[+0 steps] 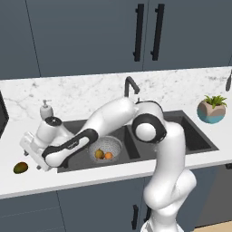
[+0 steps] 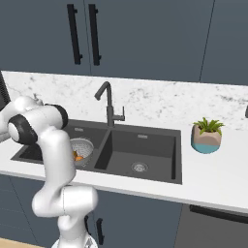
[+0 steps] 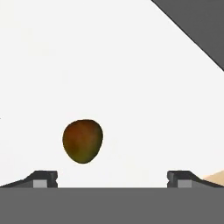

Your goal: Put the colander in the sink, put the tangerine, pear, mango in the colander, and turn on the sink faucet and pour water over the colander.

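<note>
The pincer (image 3: 112,179) stands wide apart with nothing between its tips, hanging over the white table (image 1: 90,174) to the left of the sink (image 1: 190,136). In the hand view the mango (image 3: 82,141) lies on the table just ahead of the pincer, nearer its left tip than its right and touching neither. From the left base view the same fruit (image 1: 20,168) sits just below and beside the hand, near the table's front edge.

Away from the pincer, toward the arm's elbow, the colander (image 1: 106,147) rests in the left basin of the sink, with the pear (image 1: 99,154) and the tangerine (image 1: 108,156) side by side inside it. The sink faucet (image 1: 131,86) rises behind the sink, farther from the pincer than the colander. A white soap dispenser (image 1: 45,109) stands on the table just behind the hand. A potted plant (image 1: 211,108) sits well apart, beyond the far basin.
</note>
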